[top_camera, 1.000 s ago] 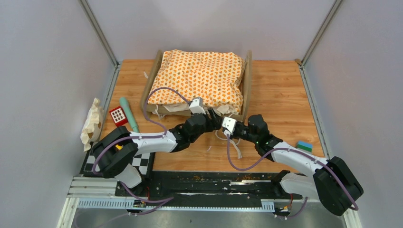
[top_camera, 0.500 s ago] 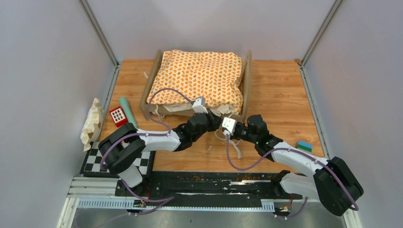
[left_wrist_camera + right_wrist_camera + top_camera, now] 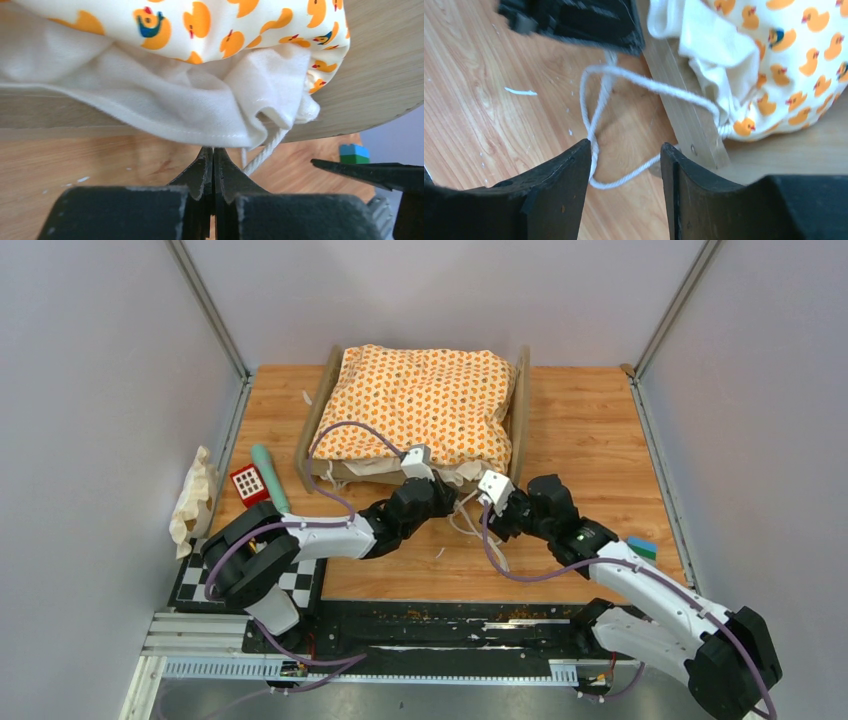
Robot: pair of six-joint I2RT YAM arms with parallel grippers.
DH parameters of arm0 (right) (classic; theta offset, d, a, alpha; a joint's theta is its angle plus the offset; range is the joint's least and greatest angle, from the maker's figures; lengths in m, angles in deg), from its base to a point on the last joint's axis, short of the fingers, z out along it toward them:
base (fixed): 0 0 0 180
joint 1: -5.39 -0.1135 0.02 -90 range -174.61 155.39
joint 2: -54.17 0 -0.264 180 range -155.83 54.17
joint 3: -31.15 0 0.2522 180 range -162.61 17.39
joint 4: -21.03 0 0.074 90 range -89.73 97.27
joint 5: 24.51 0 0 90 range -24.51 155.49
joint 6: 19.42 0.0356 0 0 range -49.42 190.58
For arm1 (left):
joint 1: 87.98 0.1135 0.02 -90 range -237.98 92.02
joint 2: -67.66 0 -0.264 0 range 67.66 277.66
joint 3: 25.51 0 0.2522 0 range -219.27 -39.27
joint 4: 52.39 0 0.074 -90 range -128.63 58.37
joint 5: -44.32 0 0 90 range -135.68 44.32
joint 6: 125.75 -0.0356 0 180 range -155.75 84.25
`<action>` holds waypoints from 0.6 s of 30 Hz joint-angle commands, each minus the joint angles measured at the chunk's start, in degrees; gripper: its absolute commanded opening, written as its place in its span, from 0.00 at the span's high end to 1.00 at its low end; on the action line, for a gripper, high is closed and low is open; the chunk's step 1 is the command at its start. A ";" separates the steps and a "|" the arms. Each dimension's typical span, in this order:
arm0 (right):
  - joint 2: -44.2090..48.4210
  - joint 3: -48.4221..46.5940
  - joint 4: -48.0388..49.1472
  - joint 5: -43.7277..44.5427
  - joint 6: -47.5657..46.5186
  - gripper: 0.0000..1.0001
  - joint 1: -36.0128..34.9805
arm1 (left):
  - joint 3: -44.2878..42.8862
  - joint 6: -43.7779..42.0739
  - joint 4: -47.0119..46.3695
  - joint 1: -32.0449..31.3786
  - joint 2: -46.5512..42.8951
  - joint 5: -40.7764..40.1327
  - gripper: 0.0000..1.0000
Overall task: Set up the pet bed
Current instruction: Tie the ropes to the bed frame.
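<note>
The pet bed (image 3: pixel 520 410) stands at the back middle of the table, with the orange duck-print cushion (image 3: pixel 420 400) lying on it. My left gripper (image 3: pixel 447 492) is shut at the bed's near rail. In the left wrist view its tips (image 3: pixel 213 149) touch the hem of the cushion's cream edge (image 3: pixel 165 100), and nothing shows between them. A white tie cord (image 3: pixel 644 85) hangs from the cushion's corner over the rail (image 3: pixel 684 120) onto the table. My right gripper (image 3: pixel 626 145) is open just right of the left one, with a loop of that cord lying between its fingers.
On the left lie a red block with white squares (image 3: pixel 247 481), a green stick (image 3: pixel 270 480) and a cream cloth (image 3: pixel 193 500) by the wall. A blue-green block (image 3: pixel 641 547) sits at the right. Grey walls close in three sides.
My left gripper has shut at the bed's near edge. My right gripper has opened, let the tie cord drop and drawn back to the right.
</note>
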 commanded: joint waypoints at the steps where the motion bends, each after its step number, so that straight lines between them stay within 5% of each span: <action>1: 0.06 -3.16 -6.66 7.27 6.51 0.48 0.27 | 1.61 -5.20 2.77 0.34 -5.04 -5.76 1.00; 7: -3.76 -4.55 -10.80 -2.98 6.41 0.48 0.28 | 2.46 -8.01 5.34 0.34 -7.71 -7.88 1.00; 18: -12.13 -5.73 -12.95 -5.71 6.88 0.51 -0.05 | 2.55 -8.75 5.77 0.34 -7.32 -8.27 1.00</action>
